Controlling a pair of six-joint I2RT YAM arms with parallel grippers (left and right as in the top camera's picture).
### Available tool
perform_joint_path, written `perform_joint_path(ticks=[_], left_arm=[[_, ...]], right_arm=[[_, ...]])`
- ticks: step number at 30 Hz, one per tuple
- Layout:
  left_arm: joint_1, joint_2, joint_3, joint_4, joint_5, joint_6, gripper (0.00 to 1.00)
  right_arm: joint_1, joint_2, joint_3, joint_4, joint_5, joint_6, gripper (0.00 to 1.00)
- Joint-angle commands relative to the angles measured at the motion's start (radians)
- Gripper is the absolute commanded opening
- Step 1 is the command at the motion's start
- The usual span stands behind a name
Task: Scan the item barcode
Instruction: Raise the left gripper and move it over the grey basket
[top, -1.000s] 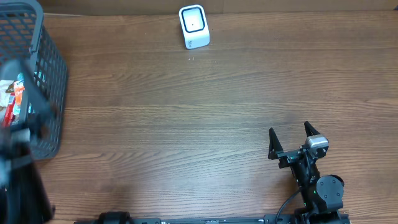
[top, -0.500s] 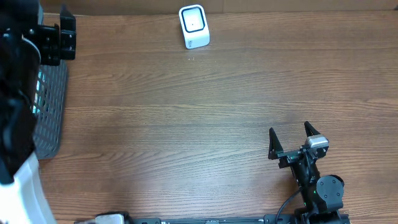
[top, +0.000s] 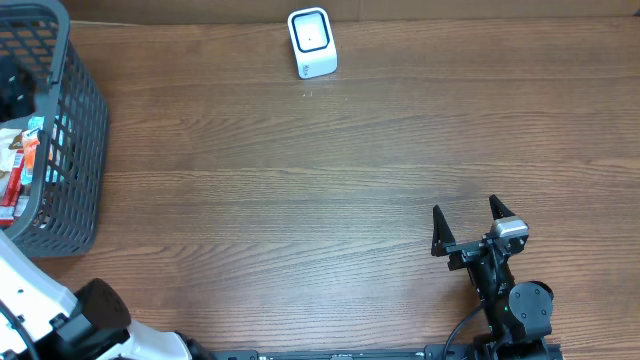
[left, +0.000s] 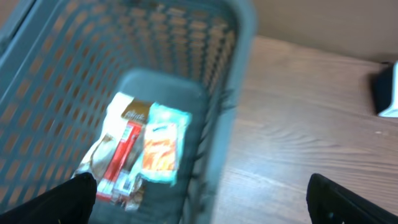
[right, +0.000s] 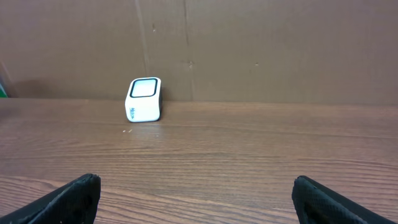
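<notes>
A: Where's the item to be scanned?
B: Several snack pkts (left: 146, 146) are seen lying on the floor of the grey mesh basket (top: 75, 120), which is set at the L edge of the worktop (top: 300, 180). A teal-and-orange pkt (left: 163, 144) is laid right beside a red pkt (left: 121, 158), touching it. A white-brown pkt (left: 127, 111) is bunched against both. None of them is gripped.
A: L gripper?
B: The L gripper (left: 202, 196) is spread wide and held above the basket, aimed down into it. Its two fingertips are seen at the btm corners of the wrist view, clear of the pkts. That view is blurred, so labels can't be read.
A: R gripper?
B: The R gripper (top: 467, 225) is released too, jaws wide w/ only bare wood between them. It's set low near the btm R of the worktop and pointed twd the scanner (top: 312, 42).
A: Scanner position?
B: The white unit w/ dark-rimmed pale window is stood upright at the far edge, approx ctr, just in front of the cardboard wall (right: 249, 50). It's well apart from the basket and from both grippers.
</notes>
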Motion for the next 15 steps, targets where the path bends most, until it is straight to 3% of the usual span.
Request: perform_joint_path(ticks=[1, 15], left_arm=[[0.047, 0.044, 0.019, -0.027, -0.016, -0.019, 1.00], [0.099, 0.228, 0.018, -0.058, -0.056, -0.023, 0.99]], right_arm=[[-0.001, -0.010, -0.011, 0.006, -0.002, -0.007, 1.00], [-0.001, -0.010, -0.011, 0.006, -0.002, -0.007, 1.00]])
